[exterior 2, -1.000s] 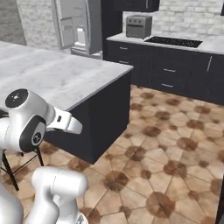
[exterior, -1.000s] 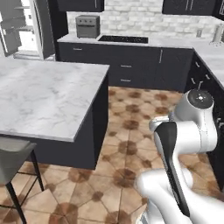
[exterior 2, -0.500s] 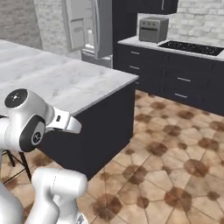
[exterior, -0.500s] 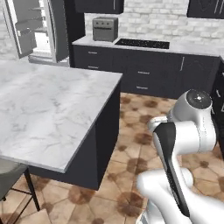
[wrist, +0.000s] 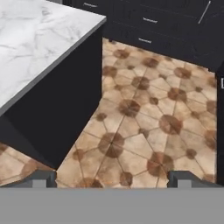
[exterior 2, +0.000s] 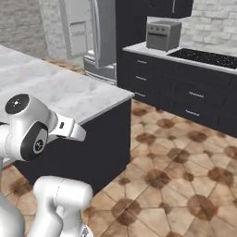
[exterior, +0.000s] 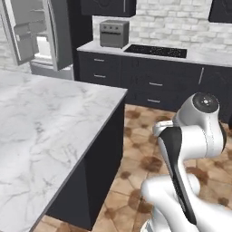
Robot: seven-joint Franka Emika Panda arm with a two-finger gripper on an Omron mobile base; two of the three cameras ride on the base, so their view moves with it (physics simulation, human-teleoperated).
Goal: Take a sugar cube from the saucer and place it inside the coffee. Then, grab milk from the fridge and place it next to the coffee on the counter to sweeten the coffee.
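Observation:
The fridge [exterior: 36, 34] stands at the far left with a door swung open, its inner door shelves showing; it also appears in the right base view [exterior 2: 90, 32]. The counter, a white marble island [exterior: 41, 131], lies between me and it, and its corner shows in the hand view [wrist: 39, 35]. My gripper [wrist: 113, 177] is open, nothing between its fingertips [wrist: 43, 177], and looks down at the tiled floor beside the island. The saucer, sugar cube, coffee and milk are out of view.
A grey toaster oven [exterior: 114, 33] and a black cooktop [exterior: 156, 50] sit on the back worktop over black drawers [exterior: 149, 84]. Brown tiled floor [exterior: 136, 167] runs between the island's dark side [exterior 2: 102, 143] and those cabinets.
The whole picture has shifted: the base has driven forward, so the fridge, island corner and back cabinets look nearer and larger. The arm keeps its folded pose and the gripper stays open.

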